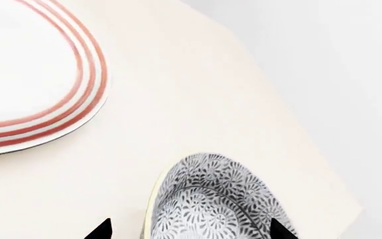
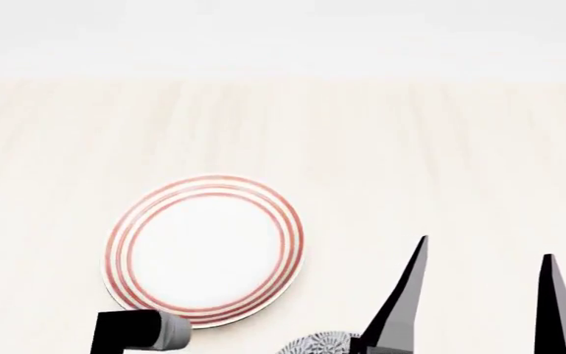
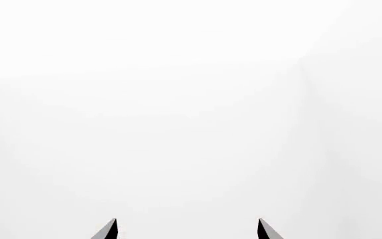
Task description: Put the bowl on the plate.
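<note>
The plate [image 2: 204, 249], white with red rings at its rim, lies flat on the pale table; part of its rim also shows in the left wrist view [image 1: 38, 74]. The bowl [image 1: 218, 199], patterned grey-blue, sits on the table a short way from the plate; only its top edge shows in the head view [image 2: 318, 344]. My left gripper [image 1: 191, 231] is open over the bowl, one fingertip [image 1: 101, 230] outside the pale rim and the other at the opposite side. My right gripper [image 2: 485, 295] stands open, fingers pointing up, holding nothing; in the right wrist view [image 3: 185, 230] it faces blank white.
The table edge [image 1: 297, 124] runs close by the bowl, with pale floor beyond it. Part of my left arm [image 2: 135, 332] sits low, just in front of the plate. The pale tabletop [image 2: 382, 147] stretches far beyond the plate.
</note>
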### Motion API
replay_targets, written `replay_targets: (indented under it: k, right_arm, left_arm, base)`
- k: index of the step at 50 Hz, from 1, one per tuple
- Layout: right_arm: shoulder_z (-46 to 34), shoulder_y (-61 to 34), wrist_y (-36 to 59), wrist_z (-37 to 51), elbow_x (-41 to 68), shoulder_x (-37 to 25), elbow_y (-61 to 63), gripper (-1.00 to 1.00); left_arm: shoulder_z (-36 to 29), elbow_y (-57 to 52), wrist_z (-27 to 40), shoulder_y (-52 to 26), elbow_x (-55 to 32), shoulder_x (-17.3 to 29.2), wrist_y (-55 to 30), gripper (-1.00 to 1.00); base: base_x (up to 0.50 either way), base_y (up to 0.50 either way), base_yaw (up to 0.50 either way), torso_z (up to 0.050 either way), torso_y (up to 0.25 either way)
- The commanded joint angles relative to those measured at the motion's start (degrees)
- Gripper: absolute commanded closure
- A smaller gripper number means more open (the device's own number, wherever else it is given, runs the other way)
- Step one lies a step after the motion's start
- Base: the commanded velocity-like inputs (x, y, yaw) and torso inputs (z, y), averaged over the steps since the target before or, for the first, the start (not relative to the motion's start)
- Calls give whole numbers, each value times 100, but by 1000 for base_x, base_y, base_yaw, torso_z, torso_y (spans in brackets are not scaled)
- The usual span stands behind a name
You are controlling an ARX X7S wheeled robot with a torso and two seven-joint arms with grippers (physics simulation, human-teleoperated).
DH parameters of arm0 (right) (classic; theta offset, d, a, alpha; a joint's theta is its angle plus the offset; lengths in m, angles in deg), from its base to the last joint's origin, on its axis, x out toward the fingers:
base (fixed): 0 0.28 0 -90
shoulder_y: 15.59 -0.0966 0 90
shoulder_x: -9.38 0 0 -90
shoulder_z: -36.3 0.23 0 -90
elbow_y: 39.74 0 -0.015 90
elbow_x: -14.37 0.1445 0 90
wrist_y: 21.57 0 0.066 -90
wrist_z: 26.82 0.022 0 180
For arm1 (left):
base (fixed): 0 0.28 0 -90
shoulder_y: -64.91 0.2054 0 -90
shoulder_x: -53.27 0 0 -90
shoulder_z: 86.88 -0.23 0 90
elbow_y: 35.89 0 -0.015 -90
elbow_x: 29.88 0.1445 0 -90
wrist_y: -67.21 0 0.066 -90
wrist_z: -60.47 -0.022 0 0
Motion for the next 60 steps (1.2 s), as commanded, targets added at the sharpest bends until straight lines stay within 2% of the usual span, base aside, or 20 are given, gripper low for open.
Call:
replay_targets:
  k: [1,33,40,60]
  right_arm:
    - [87,-15,-7,-46,-94,52,-51,-100]
    - [-51,-22,-11,73,-88,-57,-132,-100]
    - [-70,-31,-49,93,-76,-77,-179,-100]
    - [-153,-5,-59,151,-54,-136,-184,-100]
  left_arm:
    - [56,267,98,-164,-450,-93,-98,-100]
    - [-89,723,565,-183,-722,37,329,-100]
    - [-454,707,369,-205,-211,198,589,-100]
    - [-1073,864,91,-275,464,424,1046,-100]
  base:
    - [0,0,0,0,0]
    - [0,0,0,0,0]
    - [0,0,0,0,0]
    - [0,0,0,0,0]
